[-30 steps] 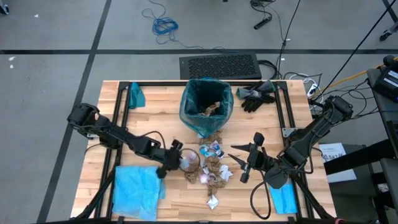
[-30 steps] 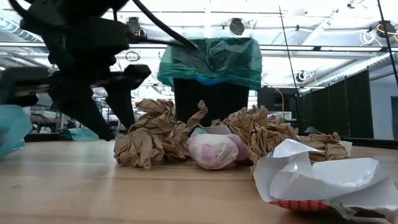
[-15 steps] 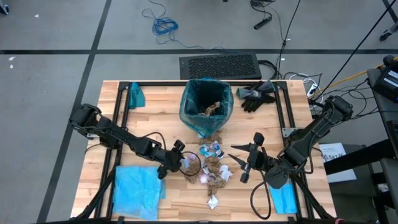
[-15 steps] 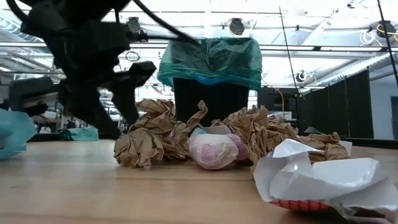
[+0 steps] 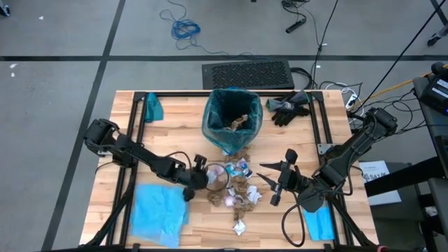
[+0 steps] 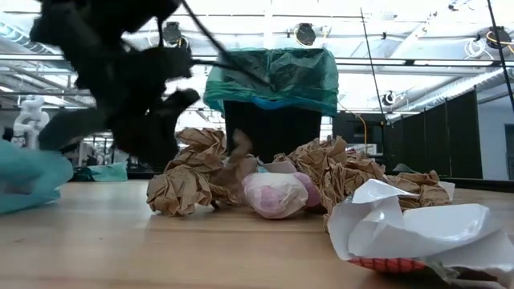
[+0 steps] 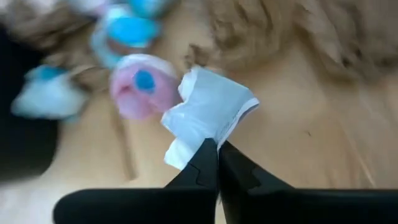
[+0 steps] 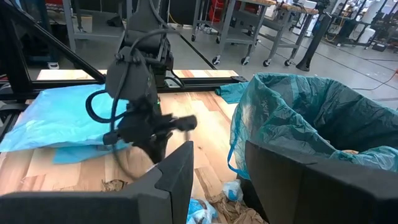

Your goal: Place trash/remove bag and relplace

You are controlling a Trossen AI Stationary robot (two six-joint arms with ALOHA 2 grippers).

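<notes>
The trash lies as a heap (image 5: 238, 189) of brown paper wads and white and blue wrappers on the table, in front of the bin. The bin is lined with the dark teal bag (image 5: 232, 119) and has some trash inside. My left gripper (image 5: 202, 175) is low at the heap's left side, shut on a white wrapper (image 7: 208, 106). My right gripper (image 5: 269, 183) hangs open above the heap's right side, with nothing between its fingers (image 8: 177, 180). A light blue bag (image 5: 157, 217) lies flat at the near left. My left gripper pinches the white wrapper's near edge (image 7: 198, 142) between the tips of its two shut fingers. It comes slanting down from the table's left. The wrapper stands out beyond the fingertips, just above the wood, beside a pink and blue wad (image 7: 140, 93).
Black gloves (image 5: 288, 106) lie at the far right of the table and a small blue cloth (image 5: 152, 106) at the far left. Another light blue piece (image 5: 318, 222) lies at the near right edge. A crumpled white wrapper (image 6: 409, 229) sits close to the low camera.
My left gripper has edged toward the trash heap, rolled about its own axis and shut, taking hold of the white wrapper. My right gripper has kept still.
</notes>
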